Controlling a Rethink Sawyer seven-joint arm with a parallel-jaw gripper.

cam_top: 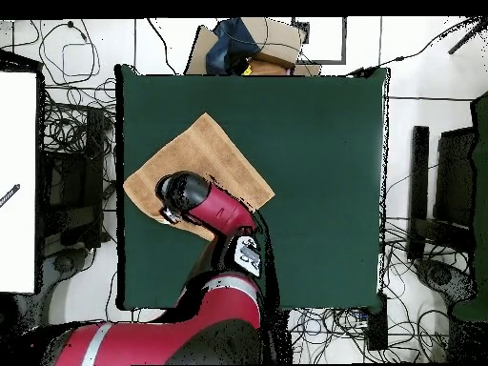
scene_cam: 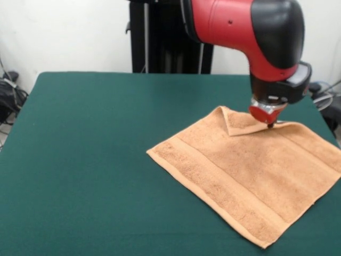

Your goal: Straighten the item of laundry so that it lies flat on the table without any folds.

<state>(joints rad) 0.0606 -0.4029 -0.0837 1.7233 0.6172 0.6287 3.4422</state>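
Observation:
The item of laundry (scene_cam: pixel 250 170) is an orange-brown towel spread on the right part of the green table (scene_cam: pixel 96 160). Most of it lies flat, with its border bands showing. Its far corner (scene_cam: pixel 237 121) is folded over onto the towel. My gripper (scene_cam: pixel 270 121) hangs from the red and black arm and reaches down onto the towel just right of that folded corner. In the overhead view the towel (cam_top: pixel 205 157) lies near the table's (cam_top: pixel 315 172) left edge, and the arm's head (cam_top: pixel 183 195) covers its lower part and hides the gripper.
The towel's right corner reaches the table's right edge (scene_cam: pixel 337 176) in the front view. Cardboard boxes (cam_top: pixel 253 48) sit beyond the table's top edge overhead. Cables (cam_top: pixel 67 143) and equipment lie on the floor round the table.

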